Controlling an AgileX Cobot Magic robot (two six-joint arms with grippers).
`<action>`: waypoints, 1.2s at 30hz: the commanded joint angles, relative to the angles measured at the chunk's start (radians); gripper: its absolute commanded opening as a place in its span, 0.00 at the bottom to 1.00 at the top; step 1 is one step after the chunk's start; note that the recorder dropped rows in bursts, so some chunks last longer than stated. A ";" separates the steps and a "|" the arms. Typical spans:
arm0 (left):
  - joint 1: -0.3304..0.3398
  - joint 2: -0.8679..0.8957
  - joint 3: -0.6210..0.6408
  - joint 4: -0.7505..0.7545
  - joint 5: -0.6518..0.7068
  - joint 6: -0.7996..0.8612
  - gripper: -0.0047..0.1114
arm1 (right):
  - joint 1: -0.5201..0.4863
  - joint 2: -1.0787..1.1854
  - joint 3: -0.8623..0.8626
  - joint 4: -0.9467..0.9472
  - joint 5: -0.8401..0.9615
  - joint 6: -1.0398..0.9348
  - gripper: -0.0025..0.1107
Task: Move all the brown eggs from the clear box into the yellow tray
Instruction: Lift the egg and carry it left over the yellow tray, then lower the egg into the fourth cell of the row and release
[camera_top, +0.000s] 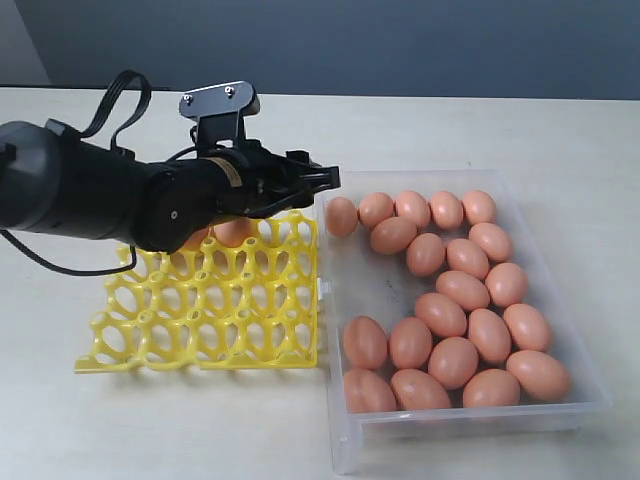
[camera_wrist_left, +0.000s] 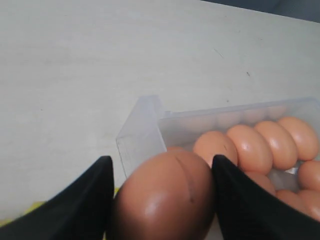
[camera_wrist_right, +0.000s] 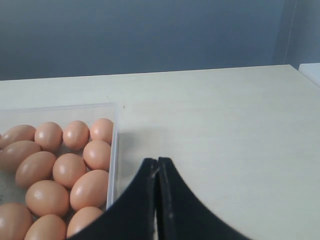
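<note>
Brown eggs (camera_top: 455, 300) fill clear box (camera_top: 590, 385) beside yellow tray (camera_top: 200, 320); tray holds few eggs, arm overhanging it. Left gripper (camera_wrist_left: 165, 200) clamps one egg (camera_wrist_left: 162, 197); right gripper (camera_wrist_right: 158, 200) pinched together, empty.

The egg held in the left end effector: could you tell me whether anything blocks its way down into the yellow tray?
Nothing visible does. The egg hangs over the yellow tray; open cups lie below, beside two eggs already seated.

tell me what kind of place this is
Probably a lab or test bench, not a kitchen: a bare pale tabletop against a plain blue-grey wall, with only a clear box of brown eggs and a yellow tray set out.
</note>
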 joint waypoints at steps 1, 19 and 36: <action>0.000 0.000 0.000 0.007 0.003 -0.012 0.04 | 0.000 -0.004 0.002 -0.001 -0.007 -0.005 0.02; 0.000 0.063 0.000 0.007 -0.013 0.003 0.04 | 0.000 -0.004 0.002 -0.001 -0.007 -0.005 0.02; 0.012 0.069 0.000 0.005 0.021 0.045 0.04 | 0.000 -0.004 0.002 -0.001 -0.007 -0.005 0.02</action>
